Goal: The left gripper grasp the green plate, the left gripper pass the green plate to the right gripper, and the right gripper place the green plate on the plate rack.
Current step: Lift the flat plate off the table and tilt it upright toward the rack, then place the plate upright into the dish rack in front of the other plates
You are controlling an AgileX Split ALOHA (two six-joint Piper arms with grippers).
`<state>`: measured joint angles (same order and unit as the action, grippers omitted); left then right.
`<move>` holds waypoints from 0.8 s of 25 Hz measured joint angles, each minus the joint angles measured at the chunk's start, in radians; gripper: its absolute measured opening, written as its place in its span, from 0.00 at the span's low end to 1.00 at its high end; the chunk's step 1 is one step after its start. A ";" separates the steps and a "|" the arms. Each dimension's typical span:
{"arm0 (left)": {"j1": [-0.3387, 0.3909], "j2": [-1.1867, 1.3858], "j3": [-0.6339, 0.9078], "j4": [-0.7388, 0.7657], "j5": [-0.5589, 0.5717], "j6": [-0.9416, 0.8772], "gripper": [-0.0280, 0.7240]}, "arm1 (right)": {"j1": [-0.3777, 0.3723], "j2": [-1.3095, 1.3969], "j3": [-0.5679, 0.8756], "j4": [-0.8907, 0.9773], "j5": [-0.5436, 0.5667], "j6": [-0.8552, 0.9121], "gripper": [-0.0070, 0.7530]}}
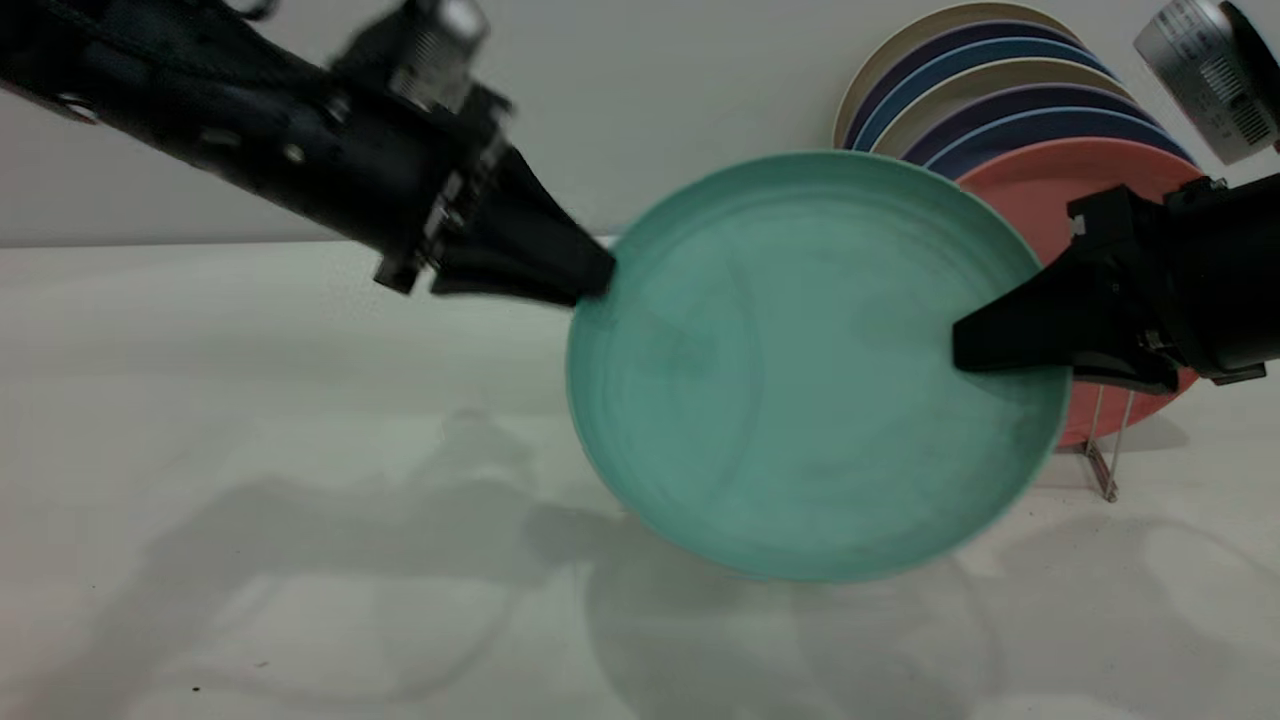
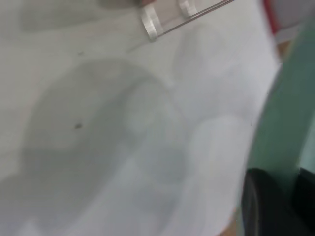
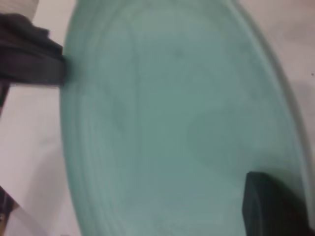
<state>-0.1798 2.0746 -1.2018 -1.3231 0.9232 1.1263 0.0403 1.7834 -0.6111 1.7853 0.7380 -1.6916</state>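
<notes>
While the bench lies nearest and carries only shadows, the green plate hangs above it, tilted up on edge with its hollow face toward the exterior camera. At the plate's ten o'clock rim the left gripper is opening its jaws and drawing away from the edge; the left wrist view shows that rim edge-on beside a dark finger. At the three o'clock rim the right gripper has its jaws pinched on the plate, one finger lying across the hollow face. The right gripper alone thus holds the plate. Behind the plate's right side stands the plate rack, with a salmon-pink plate in front and dark blue plates farther back.
</notes>
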 joint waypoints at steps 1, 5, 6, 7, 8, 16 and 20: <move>0.024 0.000 0.000 -0.022 0.041 0.013 0.35 | 0.000 0.000 0.000 -0.003 -0.004 -0.008 0.08; 0.116 0.000 0.000 -0.038 0.188 0.045 0.75 | -0.002 0.000 0.000 -0.008 -0.007 -0.068 0.08; 0.140 0.000 0.000 -0.022 0.209 0.045 0.85 | -0.008 0.000 0.000 -0.012 -0.004 -0.092 0.08; 0.160 0.000 0.000 0.007 0.219 0.041 0.92 | -0.019 -0.001 0.000 -0.019 0.003 -0.126 0.08; 0.184 0.000 0.000 0.047 0.219 0.029 0.96 | -0.035 -0.008 0.000 -0.028 0.010 -0.153 0.08; 0.348 0.000 0.000 0.368 0.074 -0.169 0.85 | -0.111 -0.248 -0.058 -0.500 -0.087 -0.352 0.08; 0.383 0.000 0.000 0.404 0.066 -0.185 0.72 | -0.111 -0.301 -0.170 -0.739 -0.123 -0.335 0.08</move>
<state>0.2030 2.0746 -1.2018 -0.9195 0.9896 0.9410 -0.0707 1.4828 -0.7808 1.0461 0.6152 -2.0262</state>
